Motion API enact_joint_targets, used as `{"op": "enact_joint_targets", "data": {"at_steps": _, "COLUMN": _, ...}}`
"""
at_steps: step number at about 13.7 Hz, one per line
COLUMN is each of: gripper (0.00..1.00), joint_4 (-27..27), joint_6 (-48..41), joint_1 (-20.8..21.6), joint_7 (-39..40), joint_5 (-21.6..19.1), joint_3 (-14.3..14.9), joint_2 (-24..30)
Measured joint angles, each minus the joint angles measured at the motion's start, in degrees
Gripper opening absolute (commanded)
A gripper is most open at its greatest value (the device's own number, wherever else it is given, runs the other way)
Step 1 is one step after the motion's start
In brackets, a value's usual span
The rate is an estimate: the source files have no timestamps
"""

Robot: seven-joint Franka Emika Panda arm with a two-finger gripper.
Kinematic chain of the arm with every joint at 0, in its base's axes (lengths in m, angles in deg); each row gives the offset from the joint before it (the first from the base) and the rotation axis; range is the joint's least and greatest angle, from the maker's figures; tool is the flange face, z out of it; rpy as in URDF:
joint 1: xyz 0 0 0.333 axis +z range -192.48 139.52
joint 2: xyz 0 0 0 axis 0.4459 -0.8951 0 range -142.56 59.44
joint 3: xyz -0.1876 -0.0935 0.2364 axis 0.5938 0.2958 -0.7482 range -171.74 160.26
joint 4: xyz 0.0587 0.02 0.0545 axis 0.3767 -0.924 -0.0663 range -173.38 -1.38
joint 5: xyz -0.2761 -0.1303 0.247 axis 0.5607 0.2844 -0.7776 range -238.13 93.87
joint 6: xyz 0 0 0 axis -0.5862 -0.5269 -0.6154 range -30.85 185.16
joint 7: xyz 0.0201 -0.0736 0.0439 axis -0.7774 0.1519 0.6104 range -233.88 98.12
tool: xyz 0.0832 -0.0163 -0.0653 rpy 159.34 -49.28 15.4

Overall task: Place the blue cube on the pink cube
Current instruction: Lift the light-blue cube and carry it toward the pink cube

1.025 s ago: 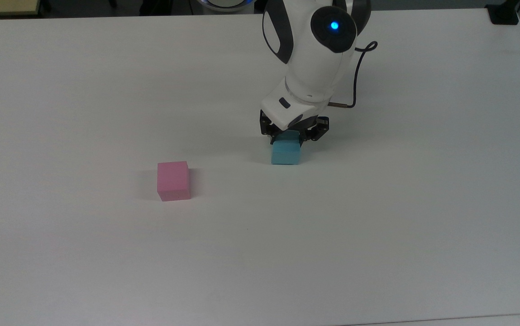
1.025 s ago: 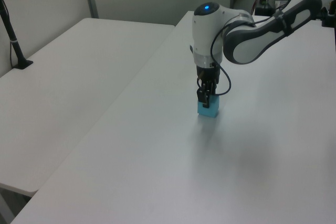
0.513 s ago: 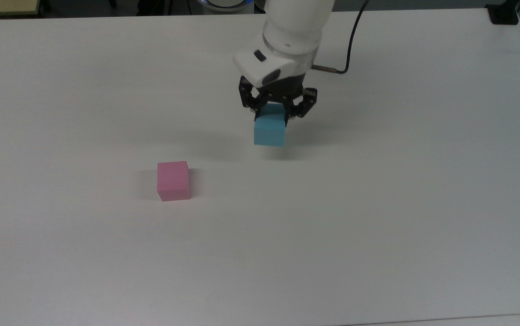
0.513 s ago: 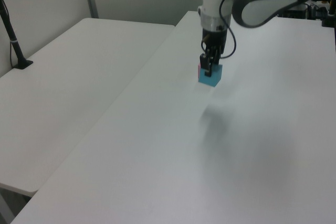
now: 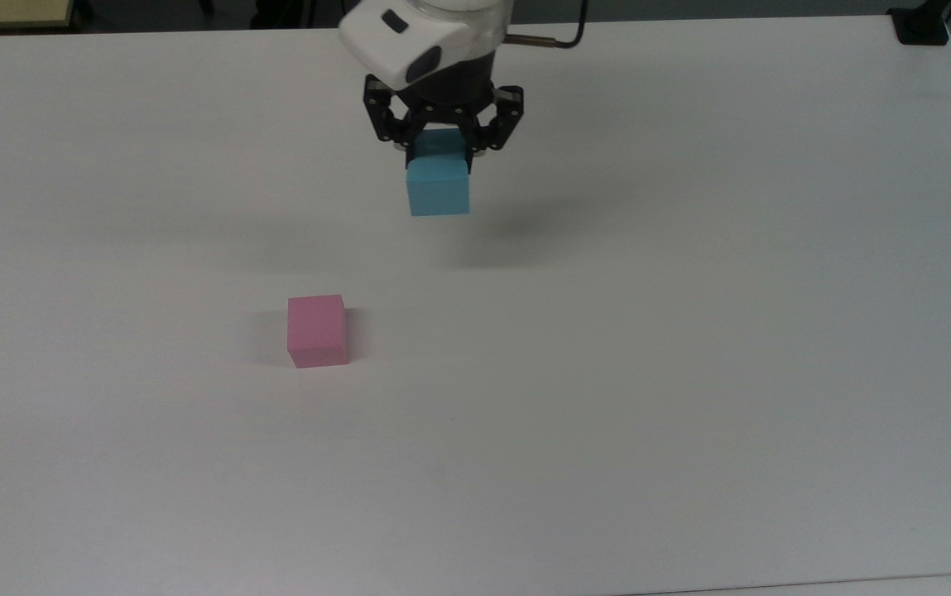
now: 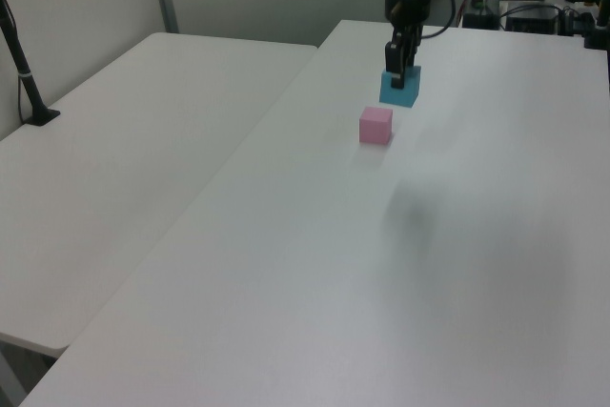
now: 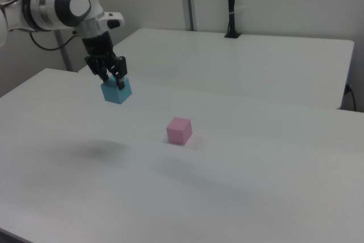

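Top view: gripper (image 5: 439, 157) clamped on the blue cube (image 5: 439, 192), carrying it in the air above the white table (image 5: 690, 331); a soft shadow lies on the table below and to the top view's right of it.
Blue cube: held by its upper part between the fingers, hanging clear of the surface, roughly level.
Pink cube (image 5: 318, 330): resting alone on the table, well apart from the blue cube, lower and toward the top view's left.
Right view: blue cube (image 7: 116, 91) aloft, higher than the pink cube (image 7: 179, 130), which sits to the right view's right of it.
Left view: blue cube (image 6: 400, 89) hangs just beyond the pink cube (image 6: 376, 125).
Done: pick and lift look finished.
Left: carrying across until centred over the pink cube, lowering onto its top face, releasing, withdrawing.
Progress: roughly midway, by my judgement.
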Motion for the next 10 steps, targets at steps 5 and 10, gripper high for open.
{"op": "enact_joint_targets", "data": {"at_steps": 5, "gripper": 0.40, "joint_4": 0.5, "joint_6": 0.0, "joint_1": -2.2, "joint_7": 5.3, "joint_5": -0.1, "joint_3": 0.9, "joint_2": 0.1}}
{"op": "enact_joint_targets", "data": {"at_steps": 10, "gripper": 0.40, "joint_4": 2.7, "joint_6": 0.0, "joint_1": -3.7, "joint_7": 6.0, "joint_5": -0.1, "joint_3": 2.7, "joint_2": -0.9}}
